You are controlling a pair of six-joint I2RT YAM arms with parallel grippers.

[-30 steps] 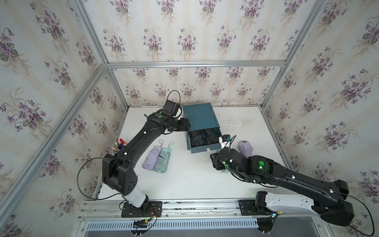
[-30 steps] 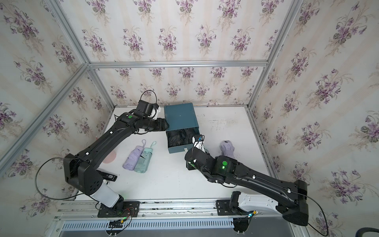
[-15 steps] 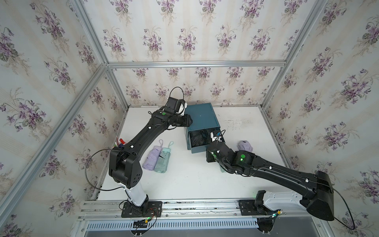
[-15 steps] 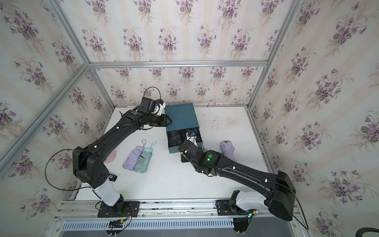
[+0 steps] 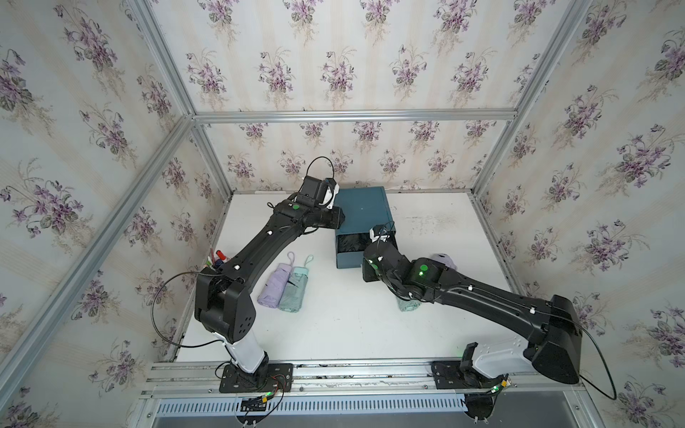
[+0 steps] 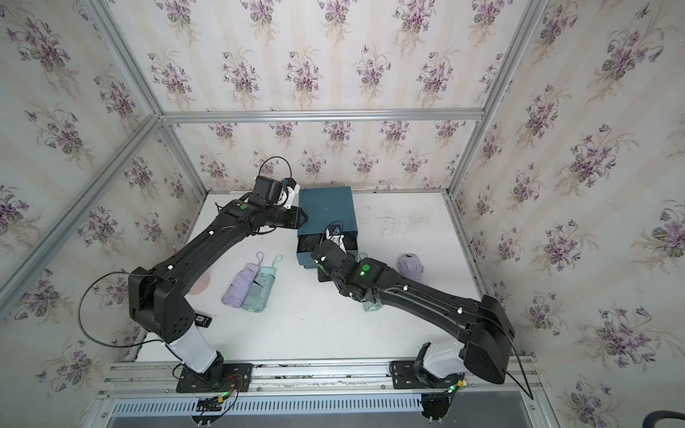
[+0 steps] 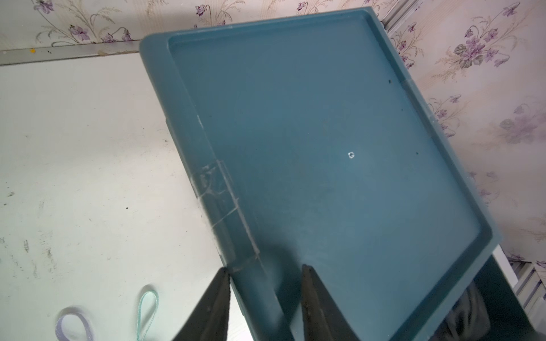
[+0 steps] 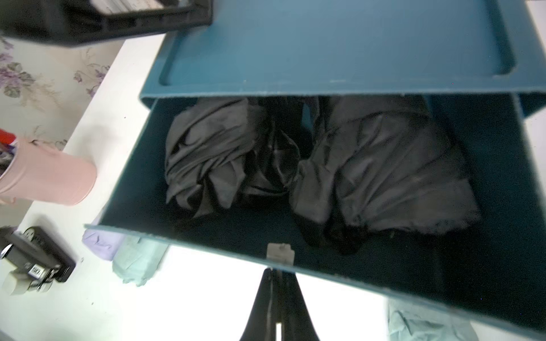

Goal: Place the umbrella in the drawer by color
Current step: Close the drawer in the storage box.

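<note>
Your right gripper [image 8: 276, 270] is pinched shut at the front lip of the open teal plastic drawer [image 5: 348, 259], left gripper [image 7: 266, 267] half-open astride the box top [image 7: 325, 133], so push that drawer shut.

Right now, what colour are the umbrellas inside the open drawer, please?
Black umbrellas; the right wrist view shows them best.
</note>
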